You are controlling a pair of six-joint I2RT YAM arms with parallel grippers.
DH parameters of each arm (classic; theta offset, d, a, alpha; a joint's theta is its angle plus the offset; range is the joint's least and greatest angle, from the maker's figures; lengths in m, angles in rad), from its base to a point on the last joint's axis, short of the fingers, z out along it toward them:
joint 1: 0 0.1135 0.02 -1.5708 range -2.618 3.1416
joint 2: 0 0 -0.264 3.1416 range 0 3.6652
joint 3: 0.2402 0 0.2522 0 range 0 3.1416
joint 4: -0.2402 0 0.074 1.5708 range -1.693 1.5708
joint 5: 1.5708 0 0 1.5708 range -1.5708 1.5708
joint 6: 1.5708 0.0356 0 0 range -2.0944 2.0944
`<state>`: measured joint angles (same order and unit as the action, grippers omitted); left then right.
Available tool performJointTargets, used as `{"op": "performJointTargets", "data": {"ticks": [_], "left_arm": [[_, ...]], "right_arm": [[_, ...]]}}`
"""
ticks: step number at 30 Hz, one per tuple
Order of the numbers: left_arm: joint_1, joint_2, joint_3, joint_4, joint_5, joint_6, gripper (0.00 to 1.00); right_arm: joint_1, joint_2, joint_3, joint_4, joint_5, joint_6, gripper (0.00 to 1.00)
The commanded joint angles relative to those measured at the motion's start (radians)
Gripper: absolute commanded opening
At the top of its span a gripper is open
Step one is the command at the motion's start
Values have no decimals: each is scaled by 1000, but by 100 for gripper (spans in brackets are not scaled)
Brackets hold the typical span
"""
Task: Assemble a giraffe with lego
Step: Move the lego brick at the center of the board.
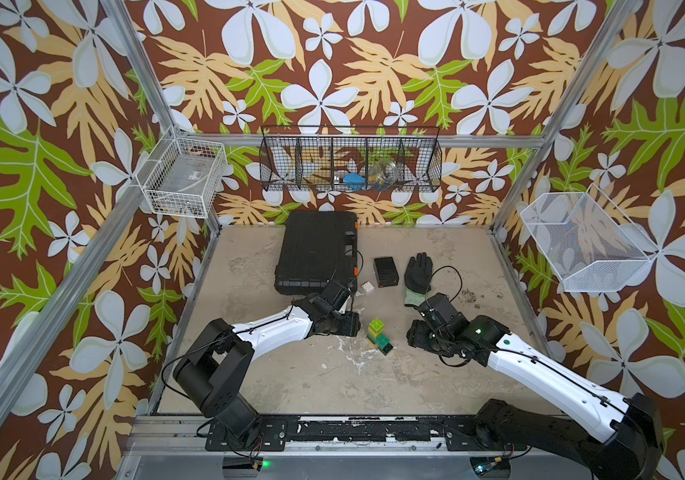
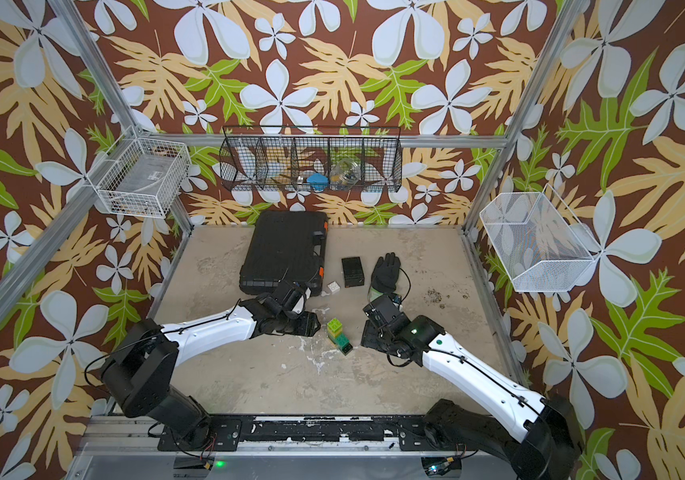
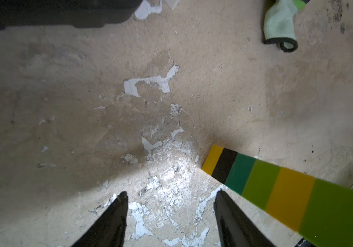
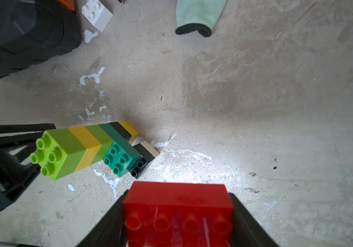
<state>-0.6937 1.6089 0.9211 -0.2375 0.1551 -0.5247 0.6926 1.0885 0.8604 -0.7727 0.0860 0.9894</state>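
Observation:
The partly built giraffe (image 1: 377, 332) stands upright mid-table. It has a lime-and-yellow neck (image 4: 72, 149) on a dark green body (image 4: 117, 158), with a yellow-black leg and a white-black leg (image 4: 147, 153) beneath. My left gripper (image 3: 171, 193) hovers just left of it, open and empty over bare table; the figure (image 3: 278, 188) passes beside one finger. My right gripper (image 4: 178, 193), just right of the figure, is shut on a long red brick (image 4: 177, 205). That brick is hidden in both top views. A loose white brick (image 1: 367, 286) lies by the black case.
A large black case (image 1: 315, 249) lies at the back left. A small black box (image 1: 386, 270) and a black glove (image 1: 417, 272) lie behind the figure. Wire baskets hang on the back wall (image 1: 351, 160) and on both side walls (image 1: 182, 176) (image 1: 581, 245).

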Motion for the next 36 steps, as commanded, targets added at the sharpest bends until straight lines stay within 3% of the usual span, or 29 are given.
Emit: {"op": "performJointTargets", "data": {"ticks": [1, 14, 22, 36], "left_arm": [[-1, 16, -19, 83, 50, -41, 68], [-86, 65, -30, 127, 23, -82, 69], [-97, 6, -112, 136, -31, -98, 69], [-72, 107, 22, 135, -85, -78, 69]], "right_arm": [[0, -20, 23, -50, 35, 14, 43], [-15, -79, 5, -68, 37, 8, 44], [-38, -117, -27, -53, 17, 3, 44], [-38, -182, 0, -118, 27, 36, 43]]}}
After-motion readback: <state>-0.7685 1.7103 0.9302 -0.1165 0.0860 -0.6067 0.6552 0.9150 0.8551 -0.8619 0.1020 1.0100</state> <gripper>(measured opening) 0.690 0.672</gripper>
